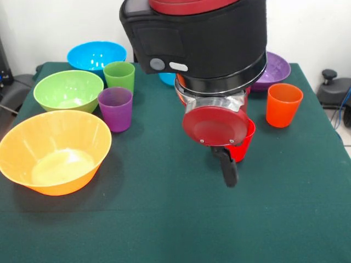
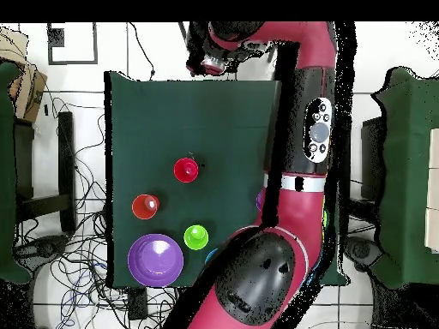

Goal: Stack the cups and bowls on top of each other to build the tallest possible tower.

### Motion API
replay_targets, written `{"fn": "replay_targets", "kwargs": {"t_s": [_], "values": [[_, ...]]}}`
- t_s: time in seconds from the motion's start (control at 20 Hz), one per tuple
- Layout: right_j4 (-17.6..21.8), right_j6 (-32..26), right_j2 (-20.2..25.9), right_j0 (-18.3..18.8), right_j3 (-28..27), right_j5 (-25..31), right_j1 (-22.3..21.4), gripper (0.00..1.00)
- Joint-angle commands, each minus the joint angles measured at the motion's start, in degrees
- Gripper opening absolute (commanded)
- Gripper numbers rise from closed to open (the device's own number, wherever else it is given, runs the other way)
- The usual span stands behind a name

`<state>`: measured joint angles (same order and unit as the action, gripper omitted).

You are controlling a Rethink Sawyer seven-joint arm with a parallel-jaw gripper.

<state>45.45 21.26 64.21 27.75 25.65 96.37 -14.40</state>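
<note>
Across the green table (image 1: 164, 219), left to right in the front view: large yellow-orange plastic bowl (image 1: 55, 150), light green bowl (image 1: 68, 89), blue bowl (image 1: 96, 55), purple tumbler (image 1: 115, 108), light green tumbler (image 1: 119, 75), red tumbler (image 1: 243, 141), purple bowl (image 1: 274, 68), orange tumbler (image 1: 284, 104). All upright, mouths up, standing singly; stacking not begun. End effector (image 1: 227, 167) at red tumbler, centre frame; gripper empty; whether open or closed cannot be told.

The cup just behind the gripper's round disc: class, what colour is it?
Red cup; the overhead view shows it best.
</note>
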Motion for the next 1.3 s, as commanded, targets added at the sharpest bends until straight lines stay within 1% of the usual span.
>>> {"fn": "replay_targets", "kwargs": {"t_s": [0.05,0.1,0.2,0.3,0.4,0.45,0.55,0.65,0.7,0.8,0.9,1.0,1.05,1.15,1.3], "values": [[0.99,4.33,-10.30,2.48,14.44,-22.39,-8.13,1.00],[0.90,1.91,-9.77,3.14,14.05,-22.82,-7.88,1.00],[0.81,0.26,-8.95,3.53,11.35,-21.92,-6.45,1.00],[0.44,0.28,-8.69,3.94,9.63,-21.18,-5.60,1.00],[-0.51,-0.27,-8.82,4.62,9.77,-21.65,-5.40,1.00],[-1.18,0.47,-8.49,4.75,8.94,-21.73,-4.88,1.00],[-3.98,6.31,-8.53,5.81,9.00,-23.12,-4.07,1.00],[-7.50,10.39,-8.21,7.30,10.40,-26.54,-3.32,1.00],[-8.89,11.01,-8.13,8.03,11.53,-28.83,-3.26,1.00],[-11.77,15.32,-8.49,9.16,12.97,-33.21,-2.89,1.00],[-12.70,17.01,-9.58,9.35,12.67,-34.51,-2.83,1.00],[-13.10,16.60,-10.38,9.19,11.15,-33.63,-2.50,1.00],[-12.62,16.33,-10.32,8.17,8.22,-31.61,-1.73,1.00],[-12.32,16.56,-11.01,7.63,5.89,-29.35,-1.07,1.00],[-11.76,17.10,-12.30,7.25,4.20,-27.28,-0.50,1.00]]}}
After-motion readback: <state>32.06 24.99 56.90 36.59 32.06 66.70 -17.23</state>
